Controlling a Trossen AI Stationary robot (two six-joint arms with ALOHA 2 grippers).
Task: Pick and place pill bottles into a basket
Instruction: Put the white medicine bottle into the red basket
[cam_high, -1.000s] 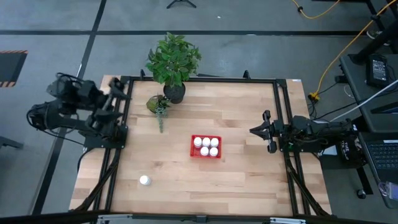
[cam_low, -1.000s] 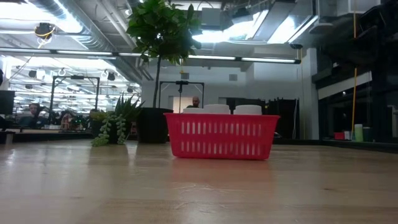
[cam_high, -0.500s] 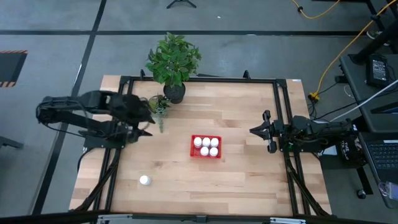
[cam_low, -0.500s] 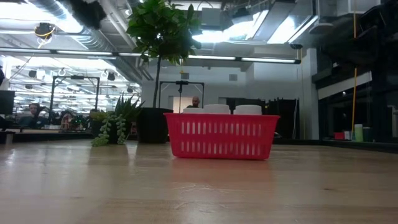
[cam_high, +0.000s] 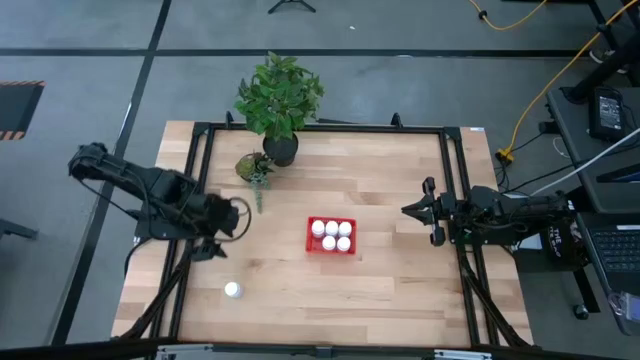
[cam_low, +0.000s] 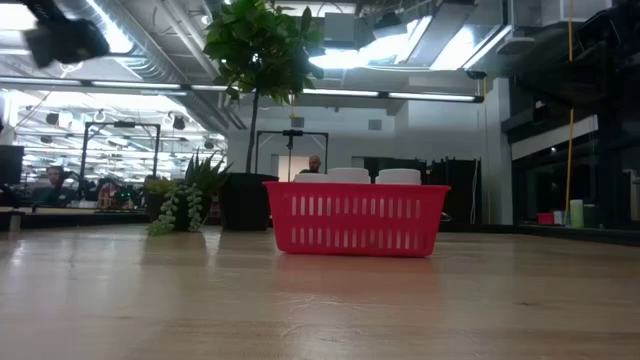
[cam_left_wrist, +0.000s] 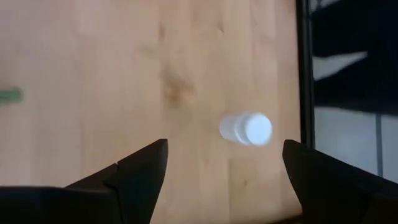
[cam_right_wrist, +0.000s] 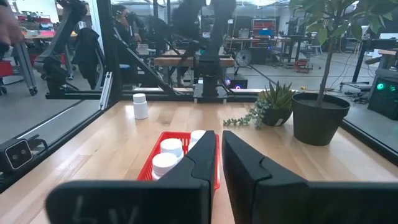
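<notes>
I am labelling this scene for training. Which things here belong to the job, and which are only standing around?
Belong to the job:
- loose pill bottle
- five pill bottles in the basket
- red basket
- left hand, open near the loose bottle

Only standing around:
- tall potted plant
- small succulent
- right hand, shut, waiting

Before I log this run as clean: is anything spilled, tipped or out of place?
Nothing spilled. One bottle stands upright alone near the table's front left, outside the basket; the other five sit inside.
</notes>
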